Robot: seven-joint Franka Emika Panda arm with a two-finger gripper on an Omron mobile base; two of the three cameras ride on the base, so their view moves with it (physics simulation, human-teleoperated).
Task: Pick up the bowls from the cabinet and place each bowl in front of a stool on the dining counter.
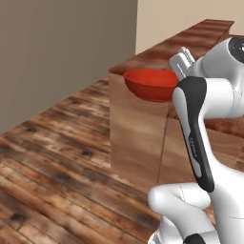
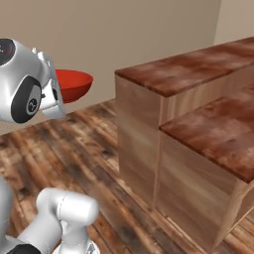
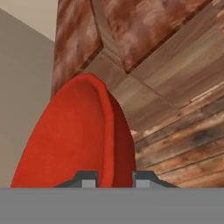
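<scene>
One glossy red bowl (image 3: 74,135) — round, shallow | pincer (image 3: 114,178) clamps rim

Two rear base views share dining counter (image 1: 143,143) — hand view close, tilted

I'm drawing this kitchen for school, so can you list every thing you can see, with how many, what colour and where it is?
red bowl: one, glossy red, held up in the air by its rim, beside the end of the dining counter, not resting on it.
dining counter: one, dark reddish-brown wood-grain top over a lighter wood front, ahead of the robot.
lower counter: one, same brown wood, set against the taller one on the near side.
floor: one, brown wooden planks, all around the counters.
walls: grey-beige and cream, behind the counters.
arm: one, white with dark joints, rising in front of the counters.
end effector: one, dark fingertips, shut on the bowl's rim.
</scene>
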